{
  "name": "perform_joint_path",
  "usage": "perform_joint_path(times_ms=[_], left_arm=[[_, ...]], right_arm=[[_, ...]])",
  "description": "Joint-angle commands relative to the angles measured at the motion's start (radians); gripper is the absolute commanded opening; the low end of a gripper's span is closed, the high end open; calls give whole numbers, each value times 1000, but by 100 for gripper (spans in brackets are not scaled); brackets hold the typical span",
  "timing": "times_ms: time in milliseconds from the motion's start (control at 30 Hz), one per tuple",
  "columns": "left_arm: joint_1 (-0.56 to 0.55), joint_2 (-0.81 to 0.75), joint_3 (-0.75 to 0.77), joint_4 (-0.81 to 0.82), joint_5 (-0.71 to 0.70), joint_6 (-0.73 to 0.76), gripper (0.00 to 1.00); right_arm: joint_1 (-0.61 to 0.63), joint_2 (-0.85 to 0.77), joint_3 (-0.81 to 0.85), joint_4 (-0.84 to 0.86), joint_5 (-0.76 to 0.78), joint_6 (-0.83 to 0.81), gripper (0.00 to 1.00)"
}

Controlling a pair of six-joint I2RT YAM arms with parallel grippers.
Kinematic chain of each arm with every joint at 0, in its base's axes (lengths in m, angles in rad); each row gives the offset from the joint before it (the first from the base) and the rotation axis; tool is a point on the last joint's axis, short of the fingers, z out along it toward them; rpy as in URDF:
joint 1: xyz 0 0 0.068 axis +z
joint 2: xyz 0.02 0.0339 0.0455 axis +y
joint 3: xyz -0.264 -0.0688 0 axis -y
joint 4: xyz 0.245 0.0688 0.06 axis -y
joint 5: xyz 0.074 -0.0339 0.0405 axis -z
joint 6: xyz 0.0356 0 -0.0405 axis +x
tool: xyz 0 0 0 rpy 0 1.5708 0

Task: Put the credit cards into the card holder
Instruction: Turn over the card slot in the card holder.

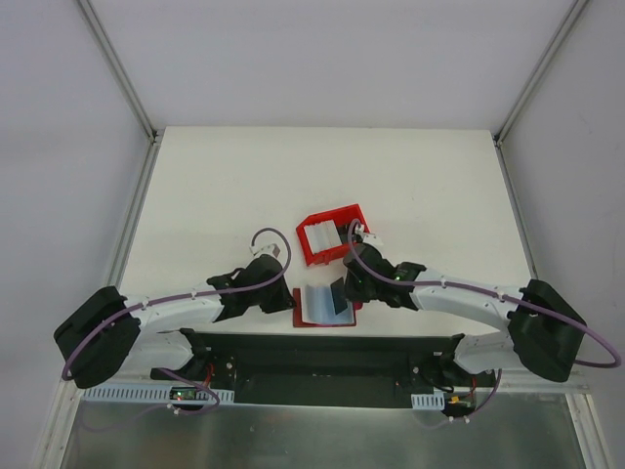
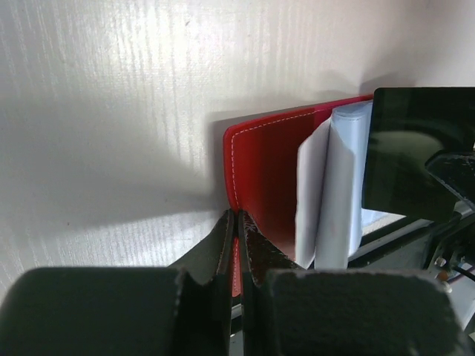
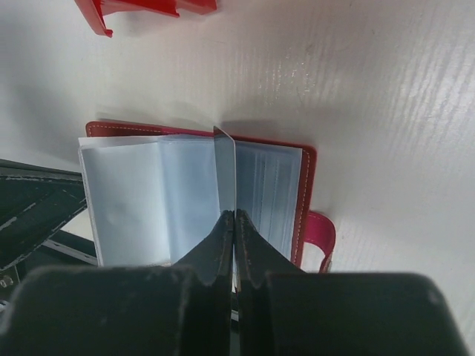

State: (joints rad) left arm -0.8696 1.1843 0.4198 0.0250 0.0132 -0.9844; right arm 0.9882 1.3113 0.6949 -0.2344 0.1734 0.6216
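Note:
The red card holder (image 1: 314, 311) lies open near the table's front edge, its pale blue-grey pockets (image 3: 133, 200) facing up. My left gripper (image 2: 237, 216) is shut on the edge of its left red cover (image 2: 267, 170). My right gripper (image 3: 235, 215) is shut on a dark credit card (image 2: 415, 148). That card stands on edge over the pockets and shows edge-on (image 3: 225, 167) in the right wrist view. I cannot tell whether its lower edge is inside a pocket. Several whitish credit cards (image 1: 324, 237) lie in the red bin.
The open-topped red bin (image 1: 337, 212) stands just behind the card holder, its corner (image 3: 111, 11) showing in the right wrist view. The holder's closing tab (image 3: 320, 237) sticks out to the right. A black base plate (image 1: 312, 357) runs along the table's near edge.

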Motion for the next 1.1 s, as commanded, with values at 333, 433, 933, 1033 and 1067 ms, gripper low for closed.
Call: perform_joint_path(times_ms=[333, 433, 933, 1033, 1067], left_arm=[[6, 139, -38, 44, -19, -42, 0], [20, 162, -49, 73, -15, -57, 0], [34, 204, -49, 108, 18, -56, 0], [35, 205, -42, 110, 21, -42, 0], [34, 204, -41, 107, 21, -39, 0]], right_arm=[[-13, 109, -6, 230, -163, 1, 1], [-14, 88, 12, 303, -219, -23, 0], [-54, -213, -23, 67, -25, -99, 1], [-80, -208, -58, 70, -57, -77, 1], [-85, -207, -69, 70, -60, -69, 0]])
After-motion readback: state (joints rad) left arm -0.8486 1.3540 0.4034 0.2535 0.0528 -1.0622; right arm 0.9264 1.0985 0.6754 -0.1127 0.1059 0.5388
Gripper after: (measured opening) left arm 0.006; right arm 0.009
